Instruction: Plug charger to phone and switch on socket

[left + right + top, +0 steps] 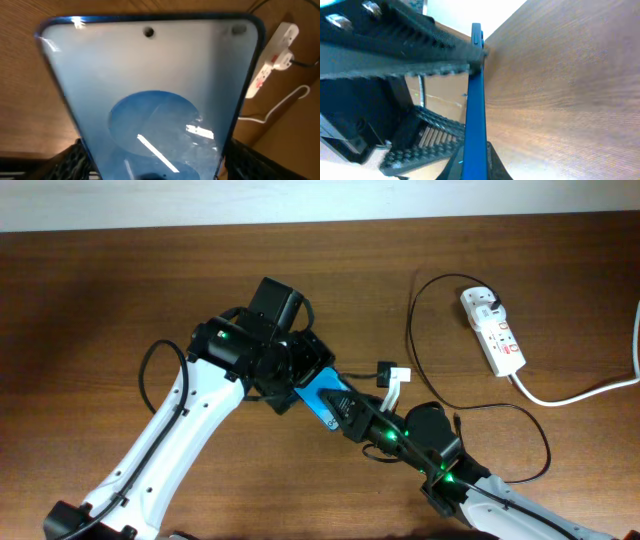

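Left wrist view: the left fingers (75,161) let go of the phone's long edges over the worktop (30,100). The right fingers (345,413) meet its end and grip it. Beyond, the charger (408,340) loops to the socket (495,330).

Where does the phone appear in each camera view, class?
Overhead: phone near centre.
Left wrist: phone fills most of the picture.
Right wrist: phone edge-on, a blue vertical strip at centre.
Shared landmark: the wooden table.
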Available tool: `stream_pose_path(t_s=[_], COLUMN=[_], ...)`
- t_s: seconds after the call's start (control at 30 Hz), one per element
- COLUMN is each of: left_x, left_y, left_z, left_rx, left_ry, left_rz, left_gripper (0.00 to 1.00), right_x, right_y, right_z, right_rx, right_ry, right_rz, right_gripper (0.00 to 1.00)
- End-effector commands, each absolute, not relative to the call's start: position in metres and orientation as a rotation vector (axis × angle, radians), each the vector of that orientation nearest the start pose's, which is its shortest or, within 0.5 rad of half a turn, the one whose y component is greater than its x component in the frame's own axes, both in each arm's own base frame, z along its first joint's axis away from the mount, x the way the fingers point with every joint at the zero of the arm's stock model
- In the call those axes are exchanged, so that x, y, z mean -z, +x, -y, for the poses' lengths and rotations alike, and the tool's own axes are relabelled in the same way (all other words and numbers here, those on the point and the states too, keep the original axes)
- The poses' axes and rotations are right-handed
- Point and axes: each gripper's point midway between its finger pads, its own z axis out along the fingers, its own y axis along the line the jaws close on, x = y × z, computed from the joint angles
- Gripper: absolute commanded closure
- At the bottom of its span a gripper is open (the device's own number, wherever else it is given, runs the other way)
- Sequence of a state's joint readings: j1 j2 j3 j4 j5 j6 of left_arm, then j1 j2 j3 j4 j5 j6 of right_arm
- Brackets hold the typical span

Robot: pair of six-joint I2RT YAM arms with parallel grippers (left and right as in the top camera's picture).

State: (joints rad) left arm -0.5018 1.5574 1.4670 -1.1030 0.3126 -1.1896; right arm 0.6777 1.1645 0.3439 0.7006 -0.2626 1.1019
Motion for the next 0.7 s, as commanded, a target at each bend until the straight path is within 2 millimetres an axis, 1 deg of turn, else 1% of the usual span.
stream_pose_path(t_s=[0.0,0.07,0.13,0.17,0.2,0.3,0.4,0.43,0.47,0.53,0.57,0.6,0.63,0.67], left_x=[-0.207,-0.208,-0.211,-0.218,-0.223,-0.242,-0.271,-0.285,-0.292,-0.301,-0.307,-0.318,-0.326,-0.338], left_y=[0.285,0.287,0.290,0.296,0.300,0.308,0.308,0.304,0.299,0.280,0.267,0.249,0.236,0.216], left_z=[0.228,0.229,0.231,0.233,0.232,0.213,0.189,0.180,0.169,0.134,0.114,0.091,0.078,0.065], left_rx=[0.851,0.861,0.878,0.905,0.919,0.876,0.831,0.823,0.794,0.668,0.591,0.515,0.480,0.470], left_ry=[-0.796,-0.790,-0.767,-0.688,-0.646,-0.533,-0.438,-0.371,-0.360,-0.418,-0.459,-0.495,-0.510,-0.517], left_rz=[-2.879,-2.869,-2.852,-2.819,-2.793,-2.701,-2.581,-2.534,-2.512,-2.480,-2.450,-2.395,-2.354,-2.295], left_gripper=[0.05,0.00,0.01,0.01,0.01,0.01,0.01,0.01,0.01,0.01,0.01,0.01,0.01,0.01], right_x=[-0.207,-0.207,-0.207,-0.207,-0.207,-0.207,-0.208,-0.208,-0.208,-0.208,-0.208,-0.208,-0.208,-0.208], right_y=[0.250,0.250,0.252,0.256,0.261,0.268,0.267,0.266,0.264,0.259,0.256,0.254,0.251,0.248], right_z=[-0.271,-0.271,-0.269,-0.265,-0.261,-0.252,-0.251,-0.252,-0.253,-0.257,-0.258,-0.260,-0.262,-0.263], right_rx=[-1.615,-1.633,-1.662,-1.688,-1.706,-1.785,-1.847,-1.870,-1.897,-1.958,-1.994,-2.032,-2.072,-2.100], right_ry=[0.217,0.244,0.307,0.374,0.435,0.604,0.673,0.698,0.722,0.769,0.802,0.844,0.892,0.922], right_rz=[-1.911,-1.915,-1.920,-1.920,-1.917,-1.913,-1.927,-1.933,-1.942,-1.967,-1.982,-1.996,-2.011,-2.024], right_gripper=[0.96,0.96,0.96,0.96,0.96,0.96,0.96,0.96,0.96,0.96,0.96,0.96,0.96,0.96])
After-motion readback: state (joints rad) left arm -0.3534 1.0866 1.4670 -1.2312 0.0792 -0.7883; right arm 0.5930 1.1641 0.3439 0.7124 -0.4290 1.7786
